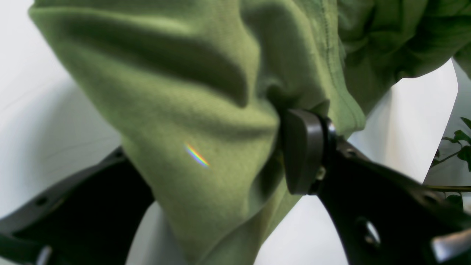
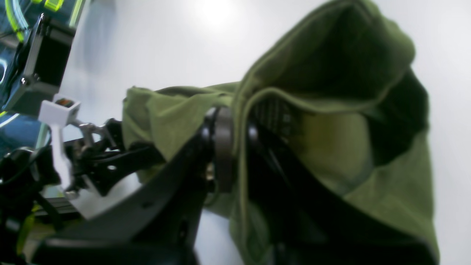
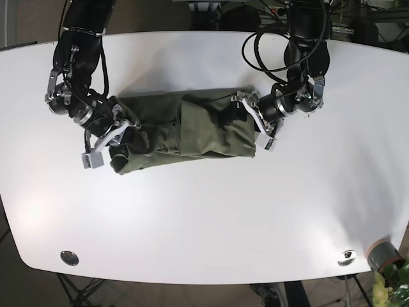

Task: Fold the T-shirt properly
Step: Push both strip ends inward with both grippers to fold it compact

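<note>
Green T-shirt (image 3: 185, 131) bunched lengthwise mid white table (image 3: 204, 217), stretched btwn both arms. Left gripper (image 1: 274, 147) part open around cloth edge. Right gripper (image 2: 235, 147) pinching hem at opposite end.

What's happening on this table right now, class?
A two-armed robot is folding a green T-shirt on a white table. The left claw is part open around the shirt's edge at one end, and the right claw is shut on the fabric at the other end. The shirt lies bunched into a long, wrinkled band stretched between the two claws, so the fold is not yet neat or finished.
</note>
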Controlling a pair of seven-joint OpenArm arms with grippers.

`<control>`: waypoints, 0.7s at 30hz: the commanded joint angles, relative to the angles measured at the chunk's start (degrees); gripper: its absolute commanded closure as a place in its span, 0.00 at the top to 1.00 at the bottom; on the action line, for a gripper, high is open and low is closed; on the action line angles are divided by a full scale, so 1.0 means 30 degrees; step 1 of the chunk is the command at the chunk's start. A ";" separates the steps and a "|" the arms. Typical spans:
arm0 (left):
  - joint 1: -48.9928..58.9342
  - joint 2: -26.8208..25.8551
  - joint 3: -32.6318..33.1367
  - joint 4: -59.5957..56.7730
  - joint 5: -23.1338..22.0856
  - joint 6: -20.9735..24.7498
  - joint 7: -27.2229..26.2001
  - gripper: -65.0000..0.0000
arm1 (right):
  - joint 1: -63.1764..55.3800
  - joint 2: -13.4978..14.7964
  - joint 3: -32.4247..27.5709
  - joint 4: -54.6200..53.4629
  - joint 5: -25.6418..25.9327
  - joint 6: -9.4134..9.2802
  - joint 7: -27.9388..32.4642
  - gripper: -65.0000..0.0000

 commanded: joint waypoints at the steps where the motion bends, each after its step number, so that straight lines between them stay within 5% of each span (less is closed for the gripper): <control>1: -0.0009 -0.0110 -0.0034 -0.0005 0.0555 0.0209 0.0796 0.59 | 0.0228 -0.0326 -0.0920 0.0449 0.0539 0.0198 0.0367 0.03; 13: 0.0108 -0.0256 -0.0034 -0.0035 0.0555 0.0209 0.0884 0.59 | 0.0345 -0.2495 -0.3967 0.0332 0.0422 0.0227 0.0455 0.03; 21: 0.0108 -0.0256 -0.0034 -0.0035 0.0555 0.0209 0.0913 0.59 | 0.0814 -0.3784 -0.5550 0.0332 -0.2157 0.0257 0.0514 0.04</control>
